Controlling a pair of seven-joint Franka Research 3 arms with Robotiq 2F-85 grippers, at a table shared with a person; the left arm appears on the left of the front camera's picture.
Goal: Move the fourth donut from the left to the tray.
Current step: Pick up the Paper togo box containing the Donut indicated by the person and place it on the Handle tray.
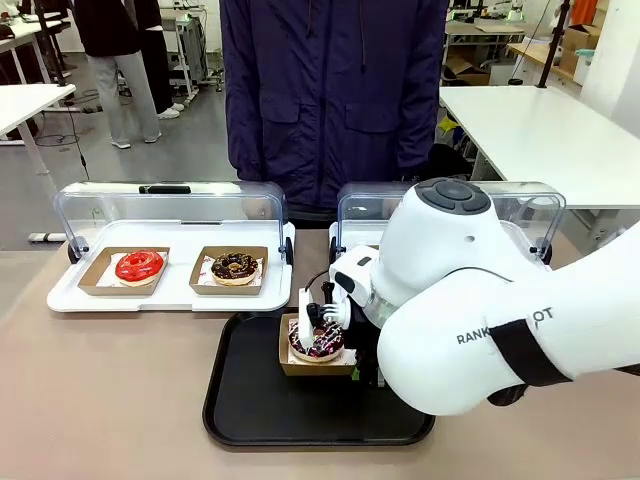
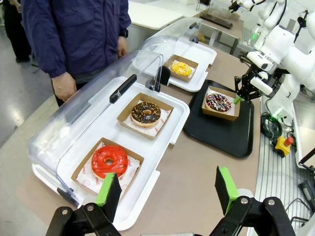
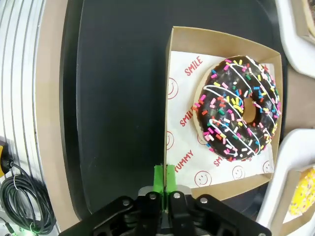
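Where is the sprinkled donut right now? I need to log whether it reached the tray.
The sprinkled donut sits in its cardboard holder on the black tray, front view centre, with the right gripper shut on the holder's edge.

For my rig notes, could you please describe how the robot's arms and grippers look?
The right arm is glossy white and rounded, with a grey cap, a black band and dark lettering. The left gripper and right gripper are black linkages carrying bright green pads on their fingers. A black cable runs by the right wrist.
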